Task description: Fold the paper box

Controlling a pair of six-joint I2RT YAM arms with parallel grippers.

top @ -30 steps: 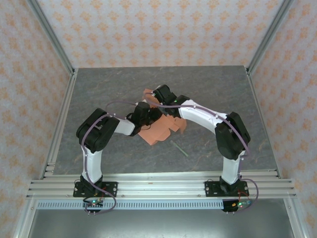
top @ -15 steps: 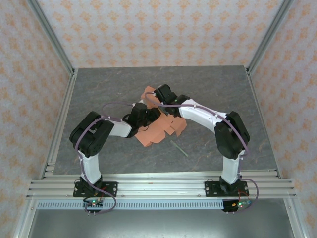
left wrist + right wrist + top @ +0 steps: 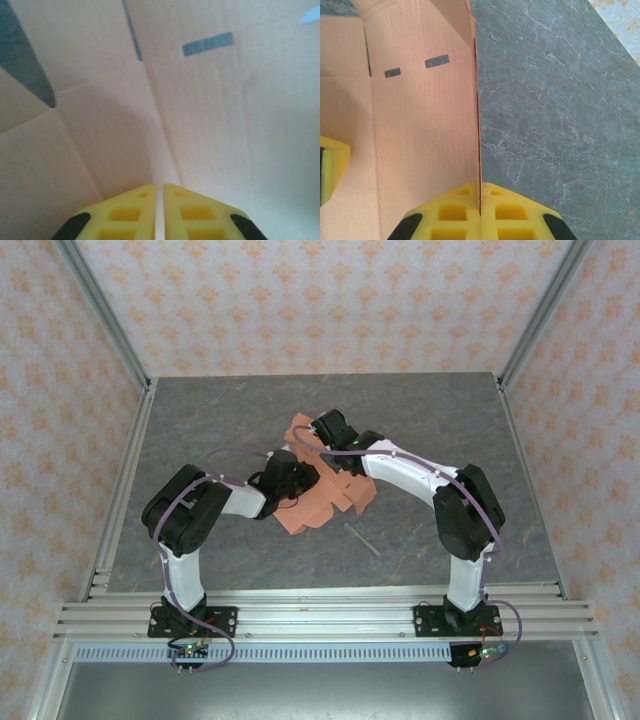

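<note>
From above, the paper box [image 3: 318,505], a partly raised salmon sheet, lies mid-counter [image 3: 450,420] beneath both wrists, with a thin green stick [image 3: 363,540] near its lower right. At the bottom of the left wrist view, the left fingers [image 3: 125,215] are closing just over the card. At the bottom of the right wrist view, the right fingers [image 3: 510,210] pinch a card edge, with bare counter to the right.

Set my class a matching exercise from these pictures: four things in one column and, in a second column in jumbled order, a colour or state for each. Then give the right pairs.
Column one
1. paper box
2. stick
3. table
4. right gripper

Column two
A. grey and marbled
B. shut on an edge of card
C. salmon-orange
D. thin, greenish, lying loose

Pairs: 1-C, 2-D, 3-A, 4-B
</note>
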